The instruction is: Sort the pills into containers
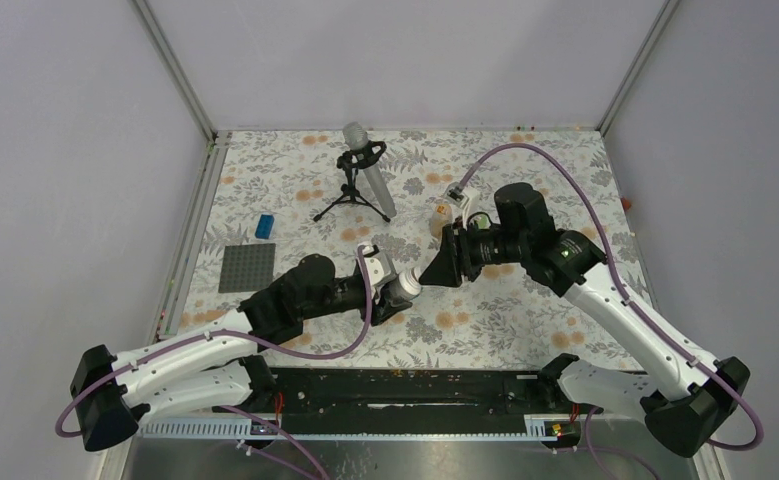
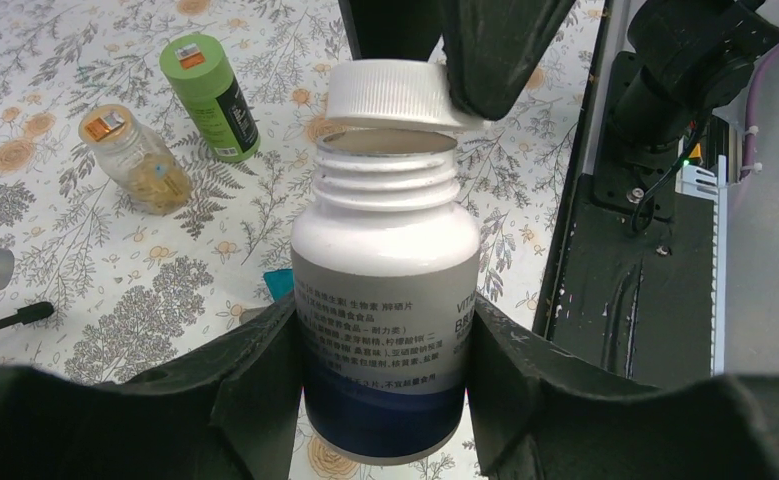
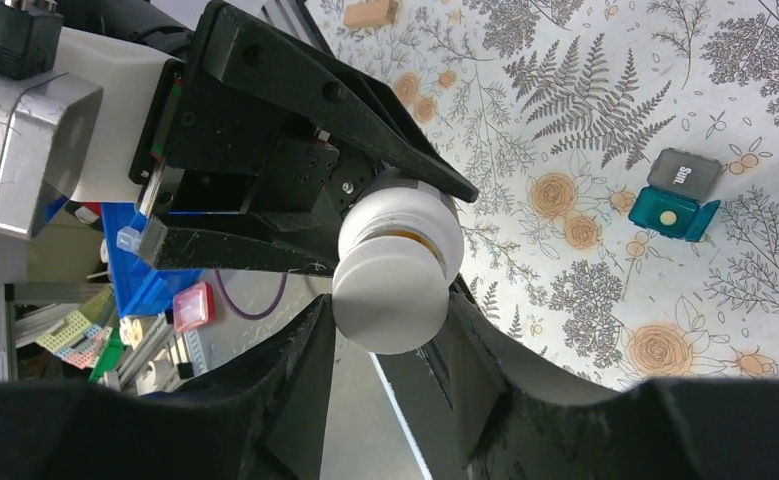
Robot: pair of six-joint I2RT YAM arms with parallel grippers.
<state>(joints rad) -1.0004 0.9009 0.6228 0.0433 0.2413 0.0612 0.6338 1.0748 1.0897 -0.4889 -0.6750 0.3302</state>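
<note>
A white pill bottle (image 2: 385, 300) with a grey and blue label is held off the table, and my left gripper (image 2: 385, 370) is shut on its body. Its threaded neck is bare. The white cap (image 2: 390, 95) hovers just off the neck, slightly offset, with my right gripper (image 3: 390, 340) shut on its rim (image 3: 390, 300). Something yellowish shows inside the bottle mouth (image 3: 405, 236). From above, both grippers meet mid-table at the bottle (image 1: 402, 287). A small teal case (image 3: 673, 212) lies open on the cloth with one pale pill in it.
A green bottle (image 2: 210, 95) and a clear jar (image 2: 135, 160) of yellowish pills stand on the floral cloth behind the right arm. A microphone on a tripod (image 1: 365, 170), a grey baseplate (image 1: 246, 267) and a blue brick (image 1: 264, 227) sit further left. A black rail (image 1: 415, 385) runs along the near edge.
</note>
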